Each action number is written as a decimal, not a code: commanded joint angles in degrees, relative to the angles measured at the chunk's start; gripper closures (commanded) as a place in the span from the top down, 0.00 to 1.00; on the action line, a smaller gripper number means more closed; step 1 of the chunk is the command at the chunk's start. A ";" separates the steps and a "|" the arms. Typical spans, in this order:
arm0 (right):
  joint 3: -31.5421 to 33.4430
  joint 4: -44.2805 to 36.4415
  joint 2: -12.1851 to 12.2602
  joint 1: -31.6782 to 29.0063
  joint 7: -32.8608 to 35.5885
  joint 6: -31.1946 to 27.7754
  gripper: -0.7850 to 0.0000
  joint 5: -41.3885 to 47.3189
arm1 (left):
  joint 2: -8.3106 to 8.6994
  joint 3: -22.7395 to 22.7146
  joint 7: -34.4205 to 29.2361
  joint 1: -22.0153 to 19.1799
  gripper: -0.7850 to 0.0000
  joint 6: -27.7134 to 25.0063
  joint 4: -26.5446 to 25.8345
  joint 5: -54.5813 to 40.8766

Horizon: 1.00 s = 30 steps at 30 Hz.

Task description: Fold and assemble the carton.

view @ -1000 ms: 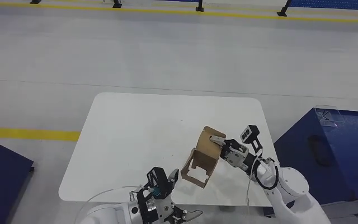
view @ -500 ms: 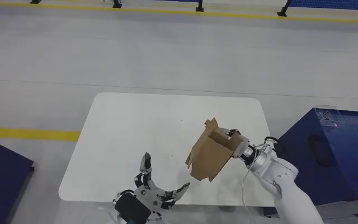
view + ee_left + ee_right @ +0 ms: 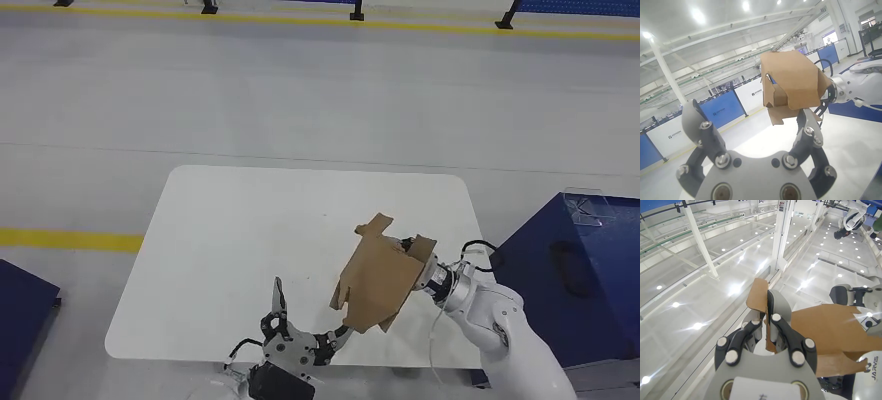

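Floor: a pale grey floor (image 3: 300, 100) lies all around, with a yellow line (image 3: 70, 240) running across it off the table's left side.
Table: a white table (image 3: 220, 250) with rounded corners, and both arms come in from its near edge.
Cabinet: a dark blue cabinet (image 3: 580, 270) stands just beside the table's right end.
Carton: and there it is, the brown carton (image 3: 378, 280), up in the air over the near right part of the table, tilted and not resting on the surface. From the left wrist view the carton (image 3: 791, 79) is a part-formed box. One broad panel faces the camera, and loose flaps hang from its lower end, a notched one lowest. From the right wrist view the carton (image 3: 829, 328) spreads away as a flat brown panel with jagged flap edges.
Right gripper: the right gripper (image 3: 420, 265) is at the carton's right side, clamped onto a cardboard edge. In its own view the right gripper (image 3: 766, 306) has cardboard pinched between its two fingers, one pale finger (image 3: 778, 306) pressed flat against it.
Left gripper: the left gripper (image 3: 308, 318) sits at the table's near edge, left of the carton and nearer the robot, its fingers spread wide and holding nothing. In its own view the left gripper (image 3: 747, 111) points up at the carton. One fingertip (image 3: 806, 115) is right under the hanging flaps; whether it touches them cannot be told.
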 commanded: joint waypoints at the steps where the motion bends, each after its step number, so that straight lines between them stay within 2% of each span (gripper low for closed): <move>1: 0.02 -0.30 0.00 -0.29 0.15 0.52 0.00 -0.03 | -0.24 0.43 -0.35 -0.40 1.00 0.35 -0.19 0.59; 15: -1.93 -1.53 -0.29 -0.91 -1.69 2.32 0.00 1.44 | -2.06 3.56 -2.66 -3.39 1.00 2.54 0.61 5.04; 21: -2.83 -0.67 -0.47 -0.81 -3.75 3.94 0.00 7.75 | -2.49 3.12 -2.72 -3.62 1.00 2.88 1.18 4.67; 30: -3.33 1.04 -0.44 1.39 -10.49 5.72 0.00 19.12 | -2.89 1.85 -2.43 -3.65 1.00 2.41 2.96 4.33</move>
